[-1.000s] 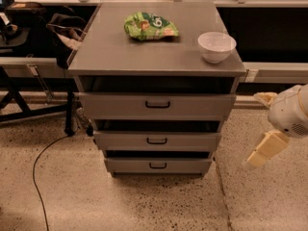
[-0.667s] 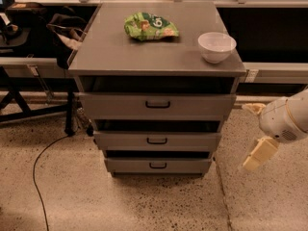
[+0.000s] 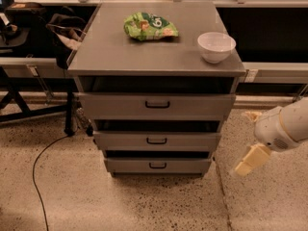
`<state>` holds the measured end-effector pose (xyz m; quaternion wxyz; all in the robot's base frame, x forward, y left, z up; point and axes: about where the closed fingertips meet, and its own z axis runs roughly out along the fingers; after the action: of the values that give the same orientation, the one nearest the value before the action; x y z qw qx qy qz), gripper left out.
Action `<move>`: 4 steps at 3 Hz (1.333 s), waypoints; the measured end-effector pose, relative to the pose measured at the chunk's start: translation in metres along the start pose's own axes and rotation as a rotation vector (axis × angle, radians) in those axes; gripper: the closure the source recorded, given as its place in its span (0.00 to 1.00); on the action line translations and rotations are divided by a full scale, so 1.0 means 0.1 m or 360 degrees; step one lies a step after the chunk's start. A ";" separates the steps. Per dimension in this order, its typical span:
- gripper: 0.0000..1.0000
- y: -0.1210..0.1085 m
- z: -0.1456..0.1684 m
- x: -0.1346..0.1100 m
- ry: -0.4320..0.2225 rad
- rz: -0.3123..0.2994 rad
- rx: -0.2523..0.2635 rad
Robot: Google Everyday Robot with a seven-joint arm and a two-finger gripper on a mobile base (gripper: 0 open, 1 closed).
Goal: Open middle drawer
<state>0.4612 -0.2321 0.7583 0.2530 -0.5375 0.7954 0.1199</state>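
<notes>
The grey cabinet (image 3: 156,57) has three drawer fronts stacked under its top. The middle drawer (image 3: 192,142) is the mid-sized front, with a small dark loop handle (image 3: 156,140) at its centre and a dark gap above it. My gripper (image 3: 249,138) is on the white arm at the right edge, beside the cabinet's right side and about level with the middle drawer. Its cream fingers (image 3: 250,160) are spread apart and hold nothing. It touches no drawer.
A green snack bag (image 3: 150,26) and a white bowl (image 3: 216,46) sit on the cabinet top. The top drawer (image 3: 115,106) and bottom drawer (image 3: 125,166) are above and below. A black cable (image 3: 38,177) lies on the floor at left, near dark stands and a bag (image 3: 62,32).
My gripper and arm have moved down. The drawers have not moved.
</notes>
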 end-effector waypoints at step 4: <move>0.56 -0.17 0.75 0.26 -0.0235 0.0181 0.0128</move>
<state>0.4896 -0.2248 0.6831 0.3251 -0.4705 0.8081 0.1413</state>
